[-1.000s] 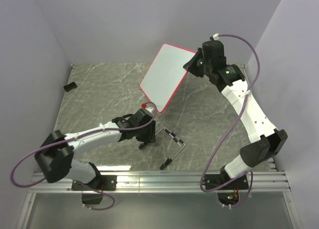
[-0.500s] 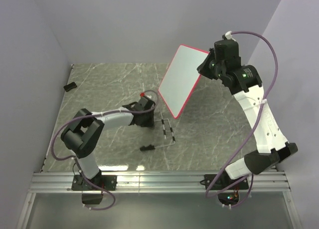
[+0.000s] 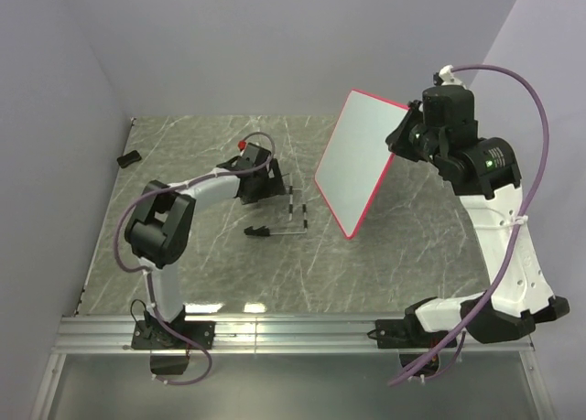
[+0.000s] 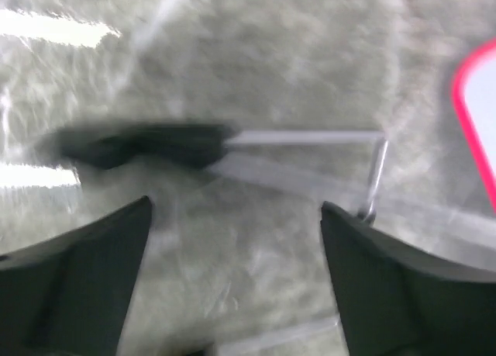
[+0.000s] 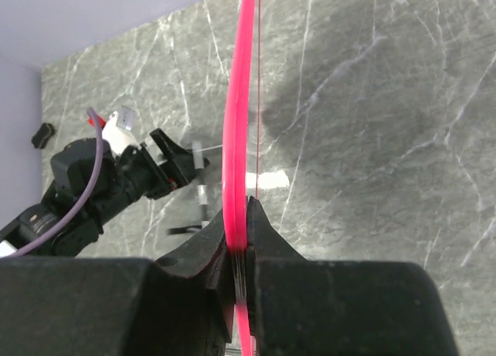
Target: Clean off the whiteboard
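**Whiteboard held in the right claw**

The right gripper [image 3: 406, 133] is clamped on the red-pink frame of the whiteboard [image 3: 359, 159]. The board juts out tilted from its fingers, above the grey marbled table [image 3: 201, 255]. The left gripper [image 4: 236, 209] is spread wide and holds nothing. A wire stand [image 4: 306, 139] lies on the table just ahead of its fingertips.
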Tool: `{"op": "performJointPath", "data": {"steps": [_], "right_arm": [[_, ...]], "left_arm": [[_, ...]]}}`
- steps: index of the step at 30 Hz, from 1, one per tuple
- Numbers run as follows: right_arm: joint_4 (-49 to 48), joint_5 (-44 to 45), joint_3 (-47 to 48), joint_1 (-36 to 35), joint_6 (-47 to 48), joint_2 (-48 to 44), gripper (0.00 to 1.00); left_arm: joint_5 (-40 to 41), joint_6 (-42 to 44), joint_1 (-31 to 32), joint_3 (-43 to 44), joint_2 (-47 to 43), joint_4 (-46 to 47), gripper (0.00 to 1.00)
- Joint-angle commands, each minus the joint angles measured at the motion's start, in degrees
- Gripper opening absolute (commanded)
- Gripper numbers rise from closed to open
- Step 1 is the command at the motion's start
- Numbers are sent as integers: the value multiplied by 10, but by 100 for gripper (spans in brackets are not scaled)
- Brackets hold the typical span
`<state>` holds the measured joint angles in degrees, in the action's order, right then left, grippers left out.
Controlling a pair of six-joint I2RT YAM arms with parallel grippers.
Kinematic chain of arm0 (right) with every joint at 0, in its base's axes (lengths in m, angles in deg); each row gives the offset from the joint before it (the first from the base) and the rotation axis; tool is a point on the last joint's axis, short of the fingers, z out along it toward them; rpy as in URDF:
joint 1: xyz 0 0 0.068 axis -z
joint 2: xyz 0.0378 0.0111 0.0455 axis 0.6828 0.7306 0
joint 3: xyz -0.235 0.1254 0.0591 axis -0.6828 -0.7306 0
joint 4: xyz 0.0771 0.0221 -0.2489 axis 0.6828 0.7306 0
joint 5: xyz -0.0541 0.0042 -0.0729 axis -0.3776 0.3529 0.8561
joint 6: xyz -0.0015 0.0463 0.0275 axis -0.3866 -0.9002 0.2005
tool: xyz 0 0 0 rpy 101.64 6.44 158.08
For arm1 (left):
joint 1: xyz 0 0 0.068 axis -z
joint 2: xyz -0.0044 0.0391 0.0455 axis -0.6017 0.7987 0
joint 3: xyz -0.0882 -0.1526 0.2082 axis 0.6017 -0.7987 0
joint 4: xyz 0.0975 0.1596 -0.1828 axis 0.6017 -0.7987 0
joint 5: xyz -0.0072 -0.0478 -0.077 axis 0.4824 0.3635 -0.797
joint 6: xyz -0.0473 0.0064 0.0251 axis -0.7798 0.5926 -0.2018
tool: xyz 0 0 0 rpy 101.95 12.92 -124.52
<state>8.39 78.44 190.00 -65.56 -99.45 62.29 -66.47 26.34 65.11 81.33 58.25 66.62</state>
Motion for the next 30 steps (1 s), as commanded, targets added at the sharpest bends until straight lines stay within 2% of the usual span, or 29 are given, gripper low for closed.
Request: {"op": "performJointPath", "data": {"steps": [1,7,12,17,22,27,30], "right_arm": [[-125,-1,92,1,-13,-23,0],[-141,-17,157,-34,-24,-5,0],[-197,1,125,-97,-40,5,0],[-242,102,69,-178,-62,5,0],[-269,187,18,-211,-82,12,0],[-274,284,3,-250,-77,40,0],[-319,299,-33,-265,-70,40,0]], "left_arm": [[-25,-9,11,18,-99,-21,99],[-5,3,8,59,-235,-106,99],[36,9,2,63,-337,-175,99],[43,-2,-9,9,-437,-236,99],[32,-13,-10,-32,-554,-305,99],[28,-11,-10,-48,-634,-376,99],[27,-11,-10,-60,-673,-408,99]]}}
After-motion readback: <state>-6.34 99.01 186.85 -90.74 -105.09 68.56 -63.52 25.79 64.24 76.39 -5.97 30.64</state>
